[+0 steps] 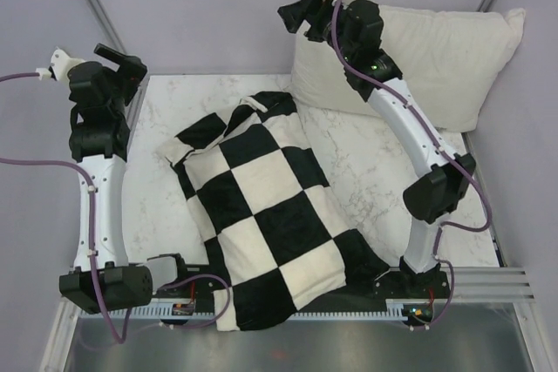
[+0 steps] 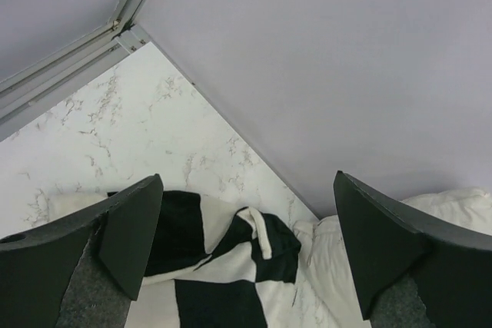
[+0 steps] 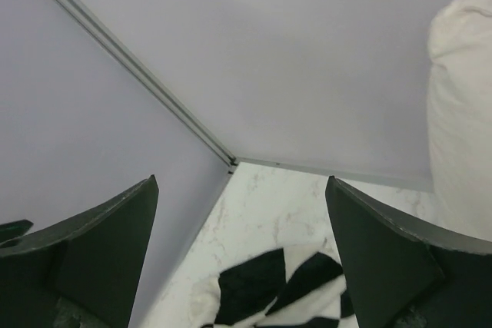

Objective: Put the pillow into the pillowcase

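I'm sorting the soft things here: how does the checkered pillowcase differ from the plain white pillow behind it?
Pattern: the pillowcase has black-and-white squares; the white pillow is plain off-white.
Place: the pillowcase lies across the middle of the table, its near end over the front edge; the white pillow sits at the far right, seemingly propped against the wall.
Surface: the pillowcase is rumpled, the white pillow puffy and smoother.
Both are soft fabric.

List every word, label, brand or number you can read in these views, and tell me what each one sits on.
No readable text in any view.
The checkered pillowcase, white pillow and marble table: no print visible.
The left arm and right arm: no label visible.
The right arm's base: small lights only; any marking is too small to read.
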`<state>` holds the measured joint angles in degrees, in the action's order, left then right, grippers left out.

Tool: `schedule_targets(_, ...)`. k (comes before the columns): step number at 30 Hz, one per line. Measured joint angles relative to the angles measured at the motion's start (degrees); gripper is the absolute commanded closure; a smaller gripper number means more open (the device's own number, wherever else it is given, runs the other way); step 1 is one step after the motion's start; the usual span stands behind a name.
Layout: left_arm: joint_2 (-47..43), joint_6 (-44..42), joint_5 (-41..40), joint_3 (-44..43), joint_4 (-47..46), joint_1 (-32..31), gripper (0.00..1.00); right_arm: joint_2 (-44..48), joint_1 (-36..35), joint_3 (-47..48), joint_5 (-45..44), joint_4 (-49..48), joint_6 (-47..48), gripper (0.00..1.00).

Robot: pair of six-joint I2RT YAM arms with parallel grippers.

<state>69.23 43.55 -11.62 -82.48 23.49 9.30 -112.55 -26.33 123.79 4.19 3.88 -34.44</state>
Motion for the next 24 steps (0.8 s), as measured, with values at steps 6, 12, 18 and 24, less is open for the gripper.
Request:
schedule_targets(6, -2.38, -2.91, 4.42, 2.34, 1.75, 0.0, 0.0, 16.46, 0.33, -18.71, -2.16, 3.21, 5.81, 0.02)
schedule_targets(12, -9.66, -7.21, 12.15, 9.22, 5.49, 0.09, 0.0, 38.18, 2.38, -41.83, -4.57, 5.75, 10.82, 0.02)
schedule_targets(18, -26.29, -11.67, 21.14, 17.94, 9.84, 0.07, 0.0, 67.08, 3.08, -61.05, -11.85, 7.82, 14.53, 0.02)
schedule_targets(24, -40.76, -15.96, 23.06, 22.86, 9.4, 0.07, 0.0, 86.86, 3.08, -70.84, -18.4, 9.77, 16.68, 0.02)
